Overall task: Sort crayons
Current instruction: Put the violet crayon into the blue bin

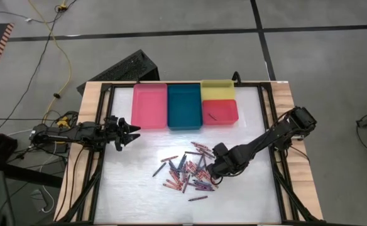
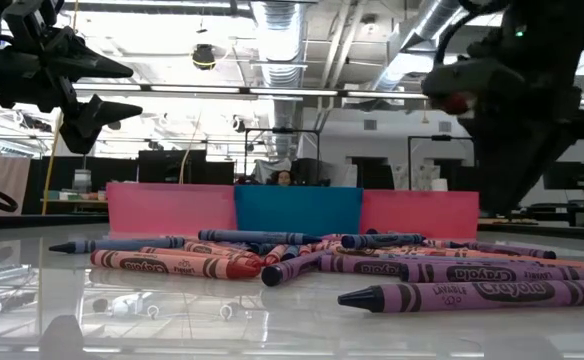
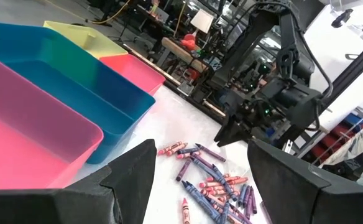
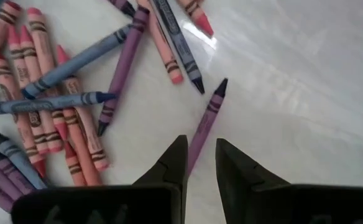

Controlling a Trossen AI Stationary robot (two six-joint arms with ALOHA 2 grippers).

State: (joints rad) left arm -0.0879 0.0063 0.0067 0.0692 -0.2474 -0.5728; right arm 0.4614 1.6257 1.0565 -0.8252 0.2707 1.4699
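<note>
A: Glossy white counter (image 1: 133, 188), and at its 9 o'clock edge the left gripper (image 1: 131, 132) hangs with its dark fingers spread apart, holding nothing. At 12 o'clock sit the plastic trays: pink tray (image 1: 149, 107), teal tray (image 1: 184, 107), yellow tray (image 1: 217, 90) and red tray (image 1: 220, 112).

B: And the crayons (image 1: 190, 172)?

A: Thin paper-wrapped wax sticks in red, pink, purple and blue, heaped just right of centre toward 5 o'clock. The right gripper (image 1: 216, 168) is down at the heap's right edge.

B: How would they handle?

A: Light, stiff, probably brittle, and round, so likely to roll on that slick surface. I'd pinch one across its wrapped middle.

B: Any candidate?

A: The right wrist view shows one purple crayon (image 4: 207, 118) lying apart, running in between the narrowly parted, empty fingers (image 4: 169, 163). From overhead the arm hides that. The low view best reads the wrappers' lettering.
</note>
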